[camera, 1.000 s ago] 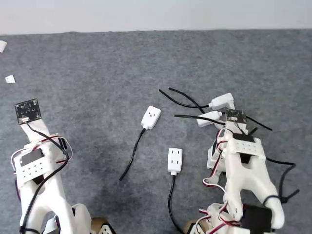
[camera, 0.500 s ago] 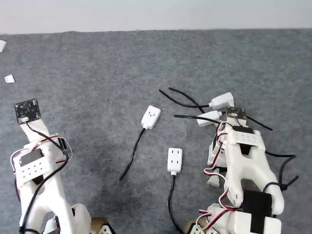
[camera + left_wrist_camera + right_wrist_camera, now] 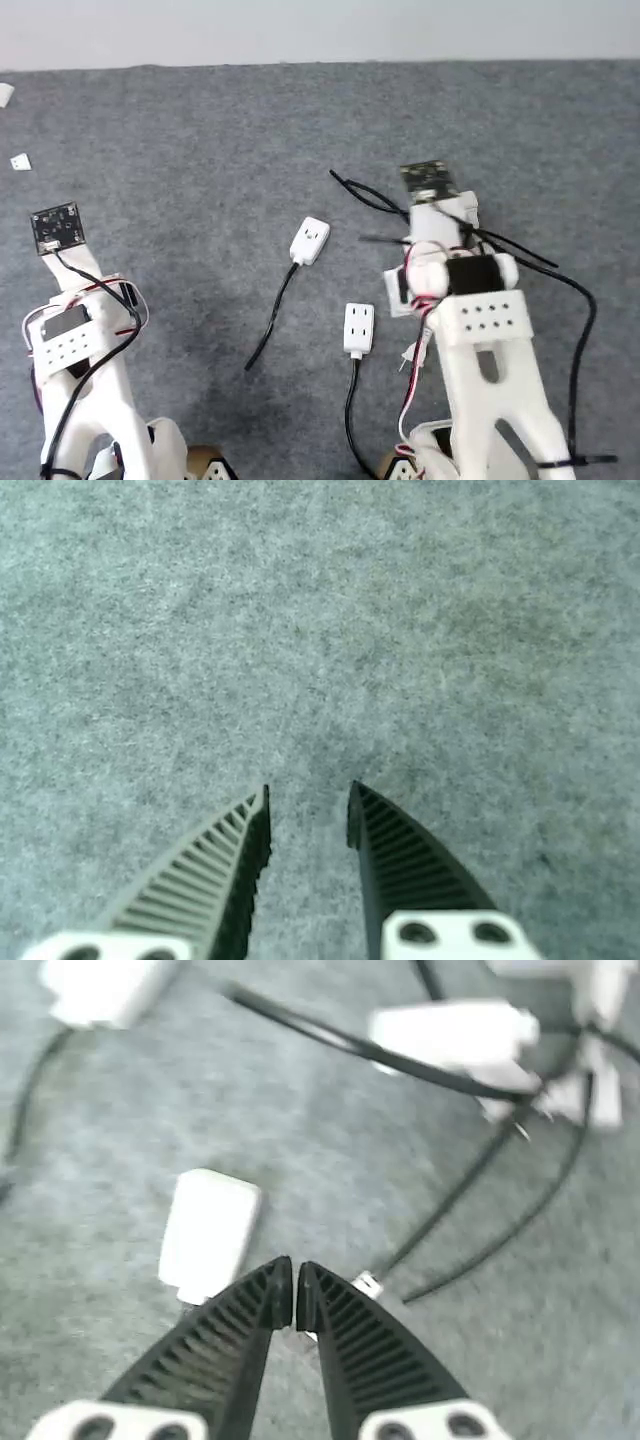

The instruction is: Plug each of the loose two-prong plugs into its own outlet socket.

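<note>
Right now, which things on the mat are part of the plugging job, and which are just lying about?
Job:
far outlet socket
near outlet socket
loose plug on a black cord
right gripper, shut and empty

Lying about:
two small white scraps at the left side of the grey mat

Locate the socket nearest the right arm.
High view: the socket lies on the mat just left of the right arm, nearer the arm bases than the other socket.
</note>
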Controlling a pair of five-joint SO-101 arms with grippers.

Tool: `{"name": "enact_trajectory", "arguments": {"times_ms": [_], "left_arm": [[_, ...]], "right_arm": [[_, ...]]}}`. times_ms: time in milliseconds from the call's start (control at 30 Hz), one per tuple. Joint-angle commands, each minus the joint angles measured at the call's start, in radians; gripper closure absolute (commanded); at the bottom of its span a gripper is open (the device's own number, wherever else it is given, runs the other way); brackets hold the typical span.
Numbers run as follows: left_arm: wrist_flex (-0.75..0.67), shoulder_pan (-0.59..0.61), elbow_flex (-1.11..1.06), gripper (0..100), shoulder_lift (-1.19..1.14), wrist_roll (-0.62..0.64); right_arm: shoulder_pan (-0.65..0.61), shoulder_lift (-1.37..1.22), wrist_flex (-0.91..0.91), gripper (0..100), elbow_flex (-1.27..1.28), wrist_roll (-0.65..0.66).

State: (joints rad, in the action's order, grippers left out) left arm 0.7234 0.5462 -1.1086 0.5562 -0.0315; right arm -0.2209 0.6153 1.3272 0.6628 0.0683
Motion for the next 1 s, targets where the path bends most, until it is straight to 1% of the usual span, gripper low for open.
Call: {"name": "enact_trajectory", "arguments": {"times_ms": [0, 133, 233, 367, 500, 567, 733, 967], "left_arm": [[0.002, -0.006, 0.005, 88, 0.014, -0.011], [0.002, -0.006, 0.005, 88, 0.014, -0.011], [0.002, -0.008, 0.005, 88, 0.014, -0.011], [0.002, -0.009, 0.005, 88, 0.012, -0.011], [0.002, -0.009, 0.005, 88, 0.012, -0.012], [0.002, -0.009, 0.005, 88, 0.012, -0.012], [0.002, -0.009, 0.005, 88, 0.012, -0.012], [0.002, -0.009, 0.005, 88, 0.012, -0.012]], "right_arm": [[-0.03, 0.022, -0.03, 99.1, -0.052, 0.012], [-0.005, -0.05, -0.022, 99.0, -0.041, -0.058], [0.064, -0.104, -0.05, 99.0, -0.002, -0.098], [0.14, -0.171, -0.15, 98.7, 0.083, -0.112], [0.154, -0.263, -0.255, 92.0, 0.163, -0.112], [0.156, -0.298, -0.288, 91.3, 0.178, -0.114], [0.162, -0.328, -0.305, 94.0, 0.18, -0.137], [0.268, -0.315, -0.286, 93.9, 0.18, -0.135]]}}
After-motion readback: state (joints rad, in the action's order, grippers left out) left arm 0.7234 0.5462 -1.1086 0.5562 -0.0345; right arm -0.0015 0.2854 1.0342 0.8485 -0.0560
